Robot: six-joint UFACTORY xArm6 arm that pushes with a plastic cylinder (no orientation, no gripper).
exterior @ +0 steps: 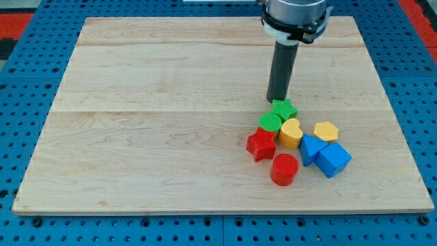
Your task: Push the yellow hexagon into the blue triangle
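The yellow hexagon (326, 131) lies at the right of a tight cluster of blocks, touching the blue triangle (311, 148) just below and to its left. A blue cube (333, 159) sits right of the triangle. My tip (276, 101) stands at the cluster's top edge, right against the green star (283, 109), up and left of the hexagon.
A green cylinder (270, 123), a yellow heart (291, 132), a red star (261, 144) and a red cylinder (284, 169) fill the cluster's left and bottom. All rest on the wooden board (150, 116), which sits on a blue pegboard.
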